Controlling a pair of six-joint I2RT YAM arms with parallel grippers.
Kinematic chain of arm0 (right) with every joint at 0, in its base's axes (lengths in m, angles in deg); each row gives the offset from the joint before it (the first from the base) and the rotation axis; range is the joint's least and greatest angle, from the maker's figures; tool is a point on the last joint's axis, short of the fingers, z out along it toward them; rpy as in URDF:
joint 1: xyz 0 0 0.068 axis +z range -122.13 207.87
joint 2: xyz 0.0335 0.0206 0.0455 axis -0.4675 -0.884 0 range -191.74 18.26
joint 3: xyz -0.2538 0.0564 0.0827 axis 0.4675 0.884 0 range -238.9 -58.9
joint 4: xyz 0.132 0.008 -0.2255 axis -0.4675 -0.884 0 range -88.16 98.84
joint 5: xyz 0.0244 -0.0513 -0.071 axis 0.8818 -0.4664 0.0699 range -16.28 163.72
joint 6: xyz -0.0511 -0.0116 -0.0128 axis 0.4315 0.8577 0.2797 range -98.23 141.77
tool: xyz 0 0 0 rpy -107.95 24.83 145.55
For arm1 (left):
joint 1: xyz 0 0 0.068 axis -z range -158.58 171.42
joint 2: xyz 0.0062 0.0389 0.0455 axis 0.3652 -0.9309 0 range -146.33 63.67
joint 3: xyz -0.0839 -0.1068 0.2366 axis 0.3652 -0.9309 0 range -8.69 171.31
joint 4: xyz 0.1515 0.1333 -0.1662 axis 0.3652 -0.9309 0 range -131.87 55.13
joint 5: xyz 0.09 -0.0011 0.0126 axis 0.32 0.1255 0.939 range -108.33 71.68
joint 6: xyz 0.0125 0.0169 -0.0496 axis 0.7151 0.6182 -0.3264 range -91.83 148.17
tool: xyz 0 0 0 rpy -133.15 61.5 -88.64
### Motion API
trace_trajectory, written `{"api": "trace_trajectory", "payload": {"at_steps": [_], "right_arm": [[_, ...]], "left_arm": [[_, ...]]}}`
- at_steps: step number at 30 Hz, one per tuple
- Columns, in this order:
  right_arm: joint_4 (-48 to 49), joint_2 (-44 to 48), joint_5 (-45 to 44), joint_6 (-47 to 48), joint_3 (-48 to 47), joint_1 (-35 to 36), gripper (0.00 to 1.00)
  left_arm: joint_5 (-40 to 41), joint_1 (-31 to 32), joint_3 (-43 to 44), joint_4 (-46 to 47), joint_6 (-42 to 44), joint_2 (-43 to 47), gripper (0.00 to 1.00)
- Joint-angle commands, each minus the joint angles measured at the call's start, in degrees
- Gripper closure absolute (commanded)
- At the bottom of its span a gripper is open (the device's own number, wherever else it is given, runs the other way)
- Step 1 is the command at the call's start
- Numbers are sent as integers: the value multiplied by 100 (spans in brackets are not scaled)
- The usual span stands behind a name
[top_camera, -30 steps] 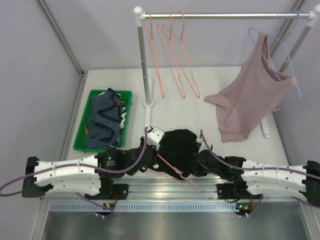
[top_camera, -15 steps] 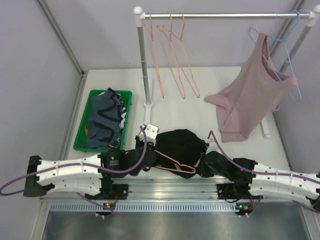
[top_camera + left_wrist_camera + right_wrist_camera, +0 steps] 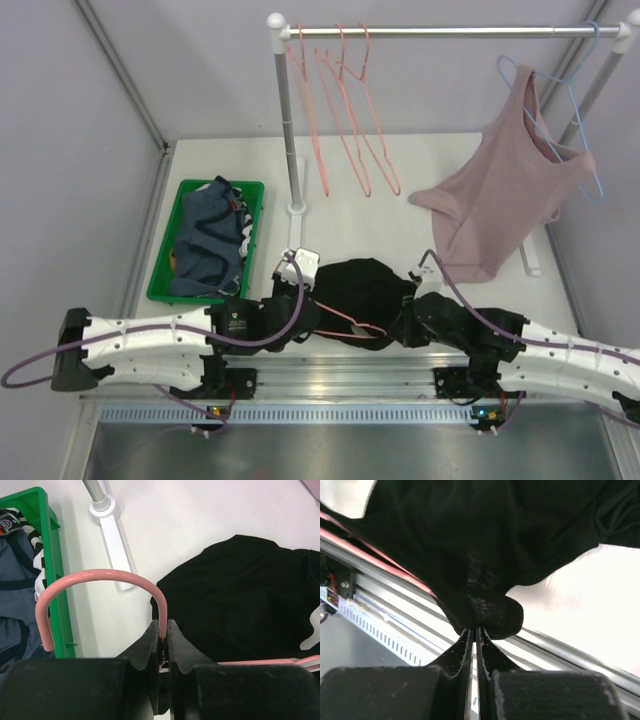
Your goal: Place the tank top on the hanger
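left hand [image 3: 164,626] clamps hanger [image 3: 100,573] | right hand [image 3: 475,631] clamps tank top [image 3: 485,540] | top view hides both grips

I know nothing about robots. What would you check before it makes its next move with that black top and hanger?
1. The left gripper clamps the hanger just below its hook: ok.
2. The right gripper pinches a fold of the tank top: ok.
3. Hanger's shoulder inside the top's opening: cannot tell; fabric hides it.
4. Free stretch on the rail for hanging: ok.
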Motion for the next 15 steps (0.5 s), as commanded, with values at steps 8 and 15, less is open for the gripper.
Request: {"api": "trace_trajectory", "payload": {"at_steps": [8, 15], "right_arm": [[-229, -440, 55, 567, -1327, -16, 100], [-264, -1107, 3, 1137, -2634, -24, 100]], "left_arm": [[184, 19, 249, 557, 286, -38, 100], [-27, 19, 486, 1250, 804, -178, 100]]}}
